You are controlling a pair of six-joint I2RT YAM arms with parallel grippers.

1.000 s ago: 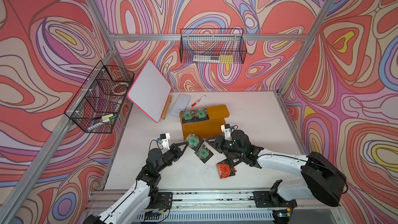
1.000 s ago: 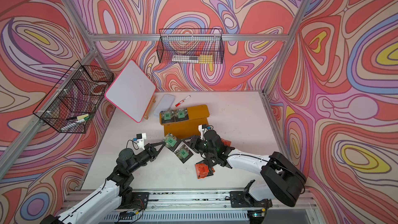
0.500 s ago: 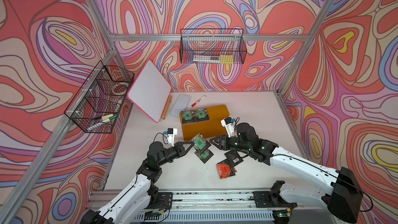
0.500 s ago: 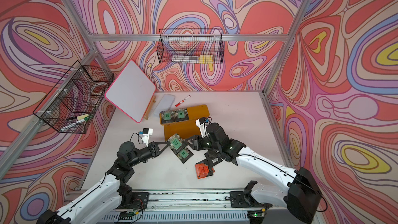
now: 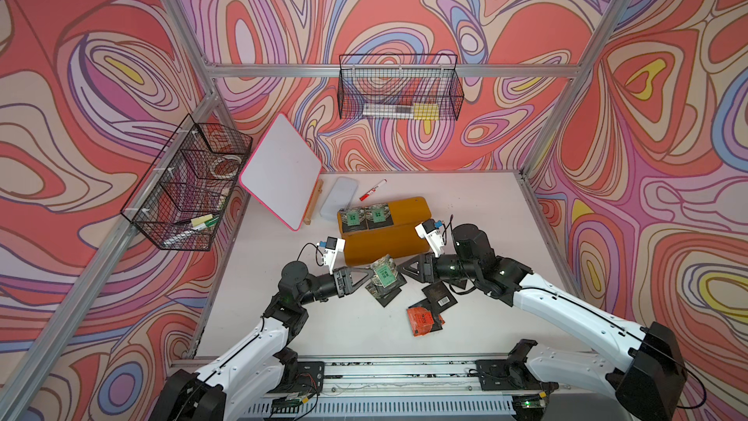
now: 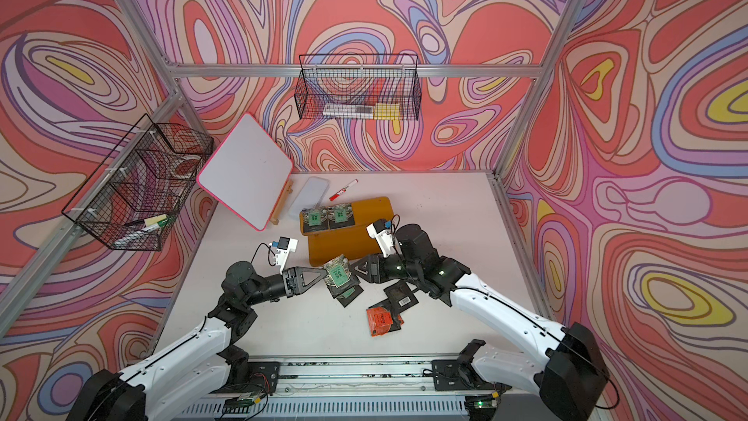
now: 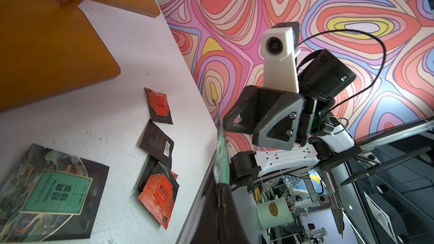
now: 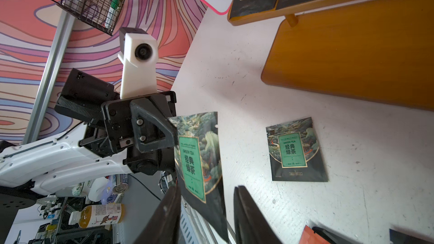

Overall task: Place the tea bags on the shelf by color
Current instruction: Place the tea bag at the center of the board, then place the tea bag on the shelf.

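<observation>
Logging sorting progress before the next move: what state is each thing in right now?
Left tool: shut on the held green tea bag.
Held green tea bag: lifted, between the two tools.
Right tool: open, by that bag.
Shelf: two green bags on upper step, lower step bare.
Second green bag: flat on table.
Orange-red bags: on table, unsorted.

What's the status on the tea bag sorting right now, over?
Left gripper shut on green tea bag, held aloft. Right gripper open, jaws just short of its far edge. Two green bags on shelf top step. Nothing blocking.
</observation>
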